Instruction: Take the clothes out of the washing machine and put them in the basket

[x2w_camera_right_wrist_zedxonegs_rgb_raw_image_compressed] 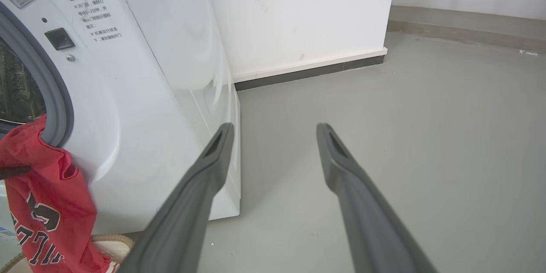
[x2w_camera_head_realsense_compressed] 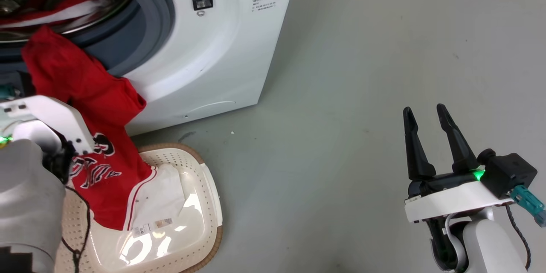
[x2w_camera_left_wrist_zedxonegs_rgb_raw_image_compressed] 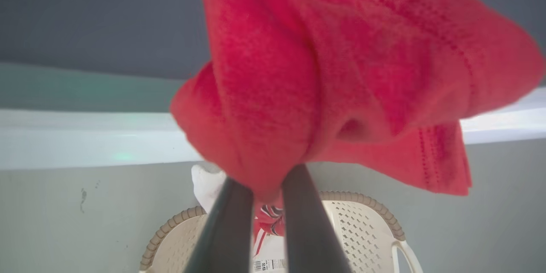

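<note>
The white washing machine (x2w_camera_head_realsense_compressed: 204, 51) stands at the upper left with its drum open. A red jersey (x2w_camera_head_realsense_compressed: 85, 94) hangs from the grey seal down into the cream basket (x2w_camera_head_realsense_compressed: 213, 222) on the floor below. Its white-trimmed end and a tag lie on white fabric (x2w_camera_head_realsense_compressed: 164, 192) in the basket. More red and white clothes (x2w_camera_head_realsense_compressed: 55, 8) lie in the drum. My left gripper (x2w_camera_left_wrist_zedxonegs_rgb_raw_image_compressed: 266, 179) is shut on a bunch of the red jersey (x2w_camera_left_wrist_zedxonegs_rgb_raw_image_compressed: 320, 72) above the basket (x2w_camera_left_wrist_zedxonegs_rgb_raw_image_compressed: 362, 222). My right gripper (x2w_camera_head_realsense_compressed: 424, 109) is open and holds nothing, far right over bare floor.
Grey floor (x2w_camera_head_realsense_compressed: 362, 72) stretches to the right of the machine. In the right wrist view a white wall (x2w_camera_right_wrist_zedxonegs_rgb_raw_image_compressed: 298, 8) with a dark skirting runs behind the machine's side (x2w_camera_right_wrist_zedxonegs_rgb_raw_image_compressed: 128, 115). The jersey (x2w_camera_right_wrist_zedxonegs_rgb_raw_image_compressed: 42, 204) hangs at that view's left edge.
</note>
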Tool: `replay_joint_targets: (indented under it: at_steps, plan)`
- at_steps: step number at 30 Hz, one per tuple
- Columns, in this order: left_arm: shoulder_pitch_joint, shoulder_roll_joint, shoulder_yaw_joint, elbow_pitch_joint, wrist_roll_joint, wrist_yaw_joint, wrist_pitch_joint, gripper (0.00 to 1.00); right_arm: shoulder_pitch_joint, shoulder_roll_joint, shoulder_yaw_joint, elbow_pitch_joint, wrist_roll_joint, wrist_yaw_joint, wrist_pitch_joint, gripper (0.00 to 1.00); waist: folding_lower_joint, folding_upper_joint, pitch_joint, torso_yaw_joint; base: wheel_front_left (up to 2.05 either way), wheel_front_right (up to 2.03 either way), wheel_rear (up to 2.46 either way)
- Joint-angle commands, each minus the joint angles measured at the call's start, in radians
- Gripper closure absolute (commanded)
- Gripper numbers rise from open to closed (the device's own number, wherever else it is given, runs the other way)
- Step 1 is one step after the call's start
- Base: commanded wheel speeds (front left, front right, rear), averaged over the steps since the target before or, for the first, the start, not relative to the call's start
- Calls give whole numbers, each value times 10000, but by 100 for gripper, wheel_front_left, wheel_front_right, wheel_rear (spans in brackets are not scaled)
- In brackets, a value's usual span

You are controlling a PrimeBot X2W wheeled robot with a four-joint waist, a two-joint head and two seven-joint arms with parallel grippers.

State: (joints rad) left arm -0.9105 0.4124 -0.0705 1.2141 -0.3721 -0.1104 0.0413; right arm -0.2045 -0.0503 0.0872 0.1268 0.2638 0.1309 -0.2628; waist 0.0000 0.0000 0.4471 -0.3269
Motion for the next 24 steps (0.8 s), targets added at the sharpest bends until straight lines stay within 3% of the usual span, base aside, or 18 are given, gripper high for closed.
replay_joint_targets:
  at_steps: [1, 13, 24]
  plan:
    - [184, -73, -19, 62, -31, -8, -95, 100, 33, 5, -28, 8, -32, -3, -21, 0, 0, 0, -171, 99, 0, 0, 0]
    - [1395, -890, 20, 63, -436, -89, -1738, 100, 483, 3, -325, -58, -423, -3, 106, 0, 0, 0, -1389, 805, 0, 0, 0]
    - [3353, -2116, -367, -531, -528, -160, -2792, 100, 1056, 2, -654, -508, -834, -3, 712, 0, 0, 0, -2391, 1620, 0, 0, 0]
